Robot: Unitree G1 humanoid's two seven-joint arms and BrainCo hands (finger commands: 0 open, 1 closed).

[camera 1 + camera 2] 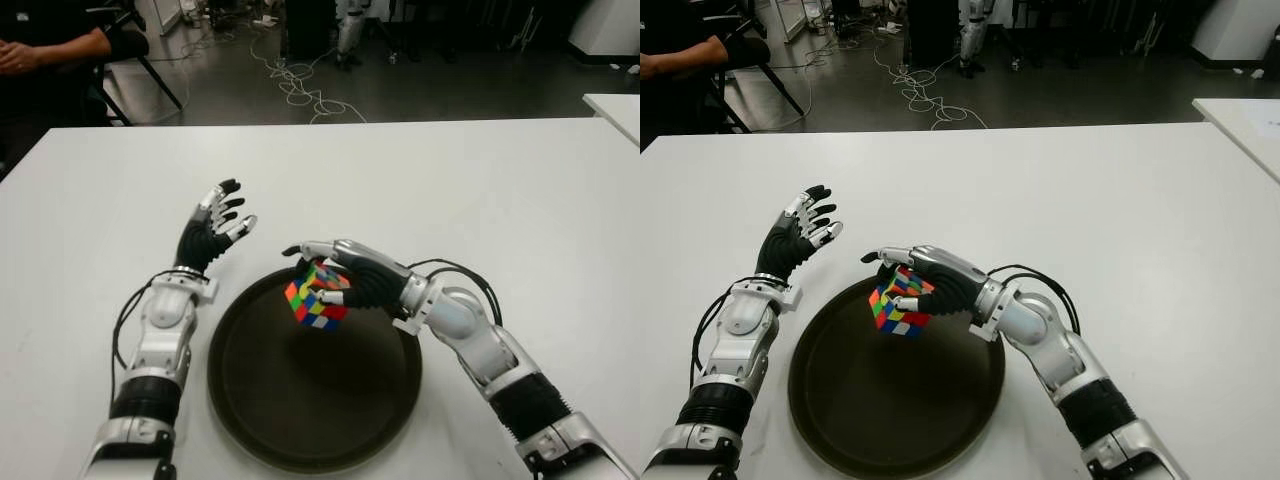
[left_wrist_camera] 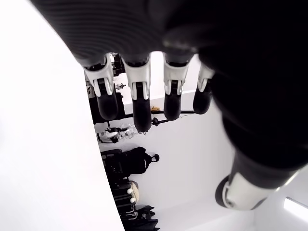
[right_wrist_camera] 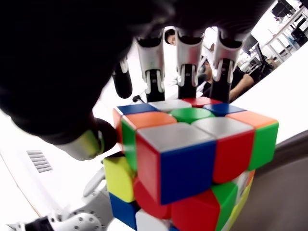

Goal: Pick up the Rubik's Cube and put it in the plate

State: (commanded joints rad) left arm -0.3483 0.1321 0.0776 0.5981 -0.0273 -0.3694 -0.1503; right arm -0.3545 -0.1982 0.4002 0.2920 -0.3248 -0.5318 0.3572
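The robot's right hand point(image 1: 335, 272), black-palmed with silver-and-black fingers, is closed around the scrambled multicoloured Rubik's Cube point(image 1: 316, 297), thumb on one side and the other fingers curled over the top, and carries it tilted above the far edge of the round dark-brown plate point(image 1: 300, 420). That looks deliberate: the cube sits over the dish, not the table, so a short lowering and a release should leave it inside the rim. Whether its lowest corner already touches the plate is not clear, though the wrist view suggests it hangs just above. The left hand point(image 1: 215, 228) shows raised with its fingers spread, holding nothing, just left of the plate's far-left rim, apparently kept out of the way. On the white table point(image 1: 500, 190) there is one cube and one plate. A seated person's arm point(image 1: 50, 48) shows at the far left.
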